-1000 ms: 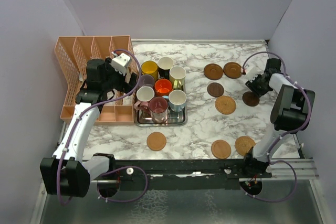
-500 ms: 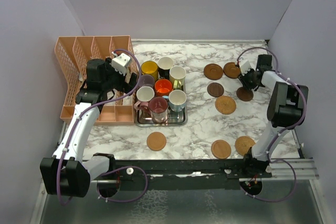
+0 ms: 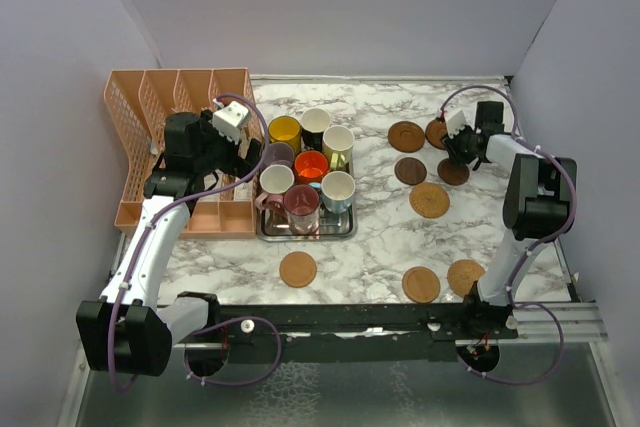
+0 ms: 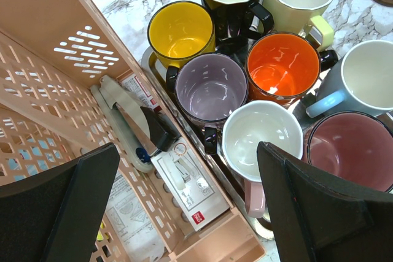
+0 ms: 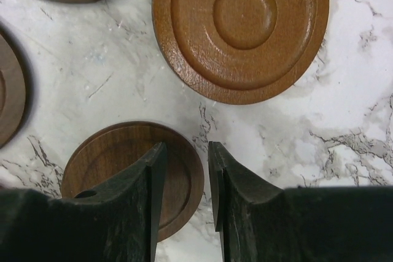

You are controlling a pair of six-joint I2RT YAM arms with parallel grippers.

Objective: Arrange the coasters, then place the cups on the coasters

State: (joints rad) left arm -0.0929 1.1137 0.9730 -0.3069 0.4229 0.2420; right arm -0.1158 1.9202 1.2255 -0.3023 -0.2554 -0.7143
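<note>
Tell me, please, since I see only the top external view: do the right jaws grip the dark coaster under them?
Observer: In the right wrist view, the jaws of the right gripper stand a little apart. The rim of the dark coaster lies in the gap. I cannot confirm a grip.
Operator: Does this coaster touch the one beside it?
Observer: No. Bare marble table shows between it and the lighter coaster.
Operator: And the left jaws?
Observer: In the left wrist view, the left gripper is wide open and holds nothing. The purple cup and the white cup are below it.
</note>
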